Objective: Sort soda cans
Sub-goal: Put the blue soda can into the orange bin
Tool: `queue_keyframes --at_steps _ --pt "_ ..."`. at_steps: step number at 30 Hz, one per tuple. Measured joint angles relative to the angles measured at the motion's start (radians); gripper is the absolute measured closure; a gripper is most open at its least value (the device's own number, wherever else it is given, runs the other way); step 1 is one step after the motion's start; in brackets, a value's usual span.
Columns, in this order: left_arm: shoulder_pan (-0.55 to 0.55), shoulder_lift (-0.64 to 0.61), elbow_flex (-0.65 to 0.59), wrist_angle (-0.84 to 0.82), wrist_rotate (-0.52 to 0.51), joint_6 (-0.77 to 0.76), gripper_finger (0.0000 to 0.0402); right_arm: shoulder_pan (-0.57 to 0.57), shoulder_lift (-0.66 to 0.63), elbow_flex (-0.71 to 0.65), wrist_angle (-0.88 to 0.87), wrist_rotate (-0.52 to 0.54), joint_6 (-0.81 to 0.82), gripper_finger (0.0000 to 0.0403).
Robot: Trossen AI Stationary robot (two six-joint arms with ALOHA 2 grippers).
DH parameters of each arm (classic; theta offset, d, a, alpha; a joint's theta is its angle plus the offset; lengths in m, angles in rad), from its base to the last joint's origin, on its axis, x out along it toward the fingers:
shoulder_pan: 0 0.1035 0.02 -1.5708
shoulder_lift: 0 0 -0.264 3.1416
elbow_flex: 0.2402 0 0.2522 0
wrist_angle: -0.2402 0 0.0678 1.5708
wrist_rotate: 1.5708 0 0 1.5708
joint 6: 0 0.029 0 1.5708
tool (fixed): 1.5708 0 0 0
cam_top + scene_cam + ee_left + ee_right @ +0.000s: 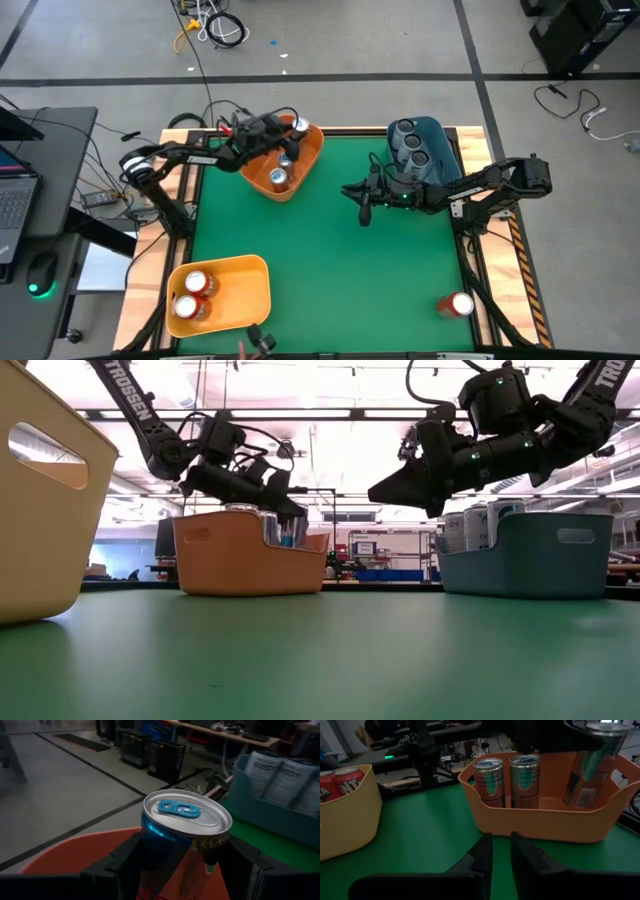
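Left end effector point(285, 135) clamping blue can point(182, 837) above orange bin rim point(312, 160); right end effector point(501, 851) narrow.

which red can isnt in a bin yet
The red can lying alone on the green table near the right front corner. The other two red cans already sit in the yellow bin.

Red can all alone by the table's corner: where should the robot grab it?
Grab the red can around the middle of its round side, coming down from above with one finger on each side. It seems to stand upright, silver top up, alone on the table, so nothing blocks the way. The right gripper is nearer.
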Motion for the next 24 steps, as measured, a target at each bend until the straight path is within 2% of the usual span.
queue_keyframes --at_steps 5,8,16,24 --pt "-0.001 0.065 0.001 0.069 0.014 -0.021 0.0158 0.000 0.000 0.000 0.003 0.000 -0.001 0.0348" --pt "-0.010 0.096 0.005 0.117 0.016 -0.017 0.0155 0.000 0.000 0.000 0.003 0.000 -0.002 0.0348" --pt "-0.026 0.102 0.001 0.144 0.032 -0.034 0.0150 0.000 0.000 0.000 0.004 0.000 -0.002 0.0348" --pt "-0.027 0.102 0.001 0.137 0.028 -0.038 0.0116 0.000 0.000 0.000 0.004 0.000 -0.002 0.0348"
